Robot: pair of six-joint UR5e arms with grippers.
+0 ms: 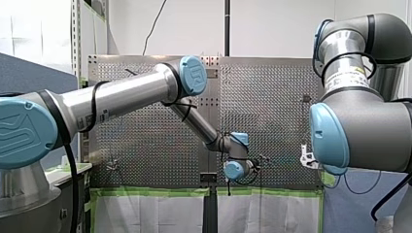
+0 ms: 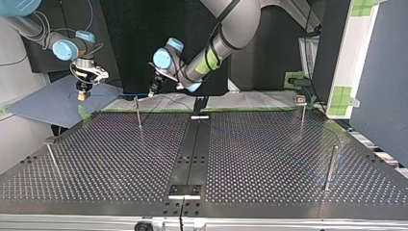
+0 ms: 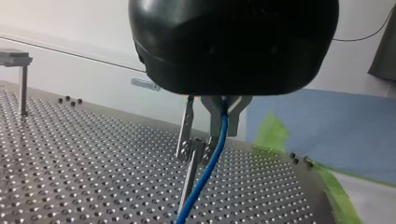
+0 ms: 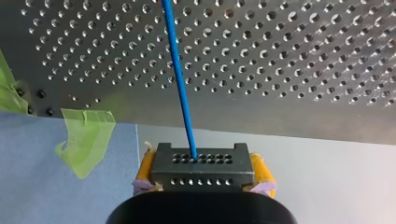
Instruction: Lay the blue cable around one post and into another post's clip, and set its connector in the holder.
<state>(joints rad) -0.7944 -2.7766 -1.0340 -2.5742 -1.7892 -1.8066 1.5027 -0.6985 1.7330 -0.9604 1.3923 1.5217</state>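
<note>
The blue cable (image 4: 180, 79) runs from a black connector (image 4: 201, 163) out over the perforated plate. My right gripper (image 4: 201, 175) is shut on that connector, its yellow pads (image 4: 145, 167) on either side. In the top view my right gripper (image 2: 83, 94) hangs off the plate's far left corner, over a blue mat. My left gripper (image 3: 201, 150) has its metal fingers shut on the blue cable (image 3: 211, 158), just above a thin post (image 3: 188, 179). In the top view my left gripper (image 2: 154, 89) sits beside the thin post (image 2: 139, 113) at the plate's far edge.
More posts stand on the plate: one topped by a small block (image 2: 302, 111) at the far right, a thicker one (image 2: 330, 167) at the near right, a slanted one (image 2: 54, 161) at the left. Green tape (image 4: 84, 135) marks the plate's edge beside the blue mat (image 2: 53, 103).
</note>
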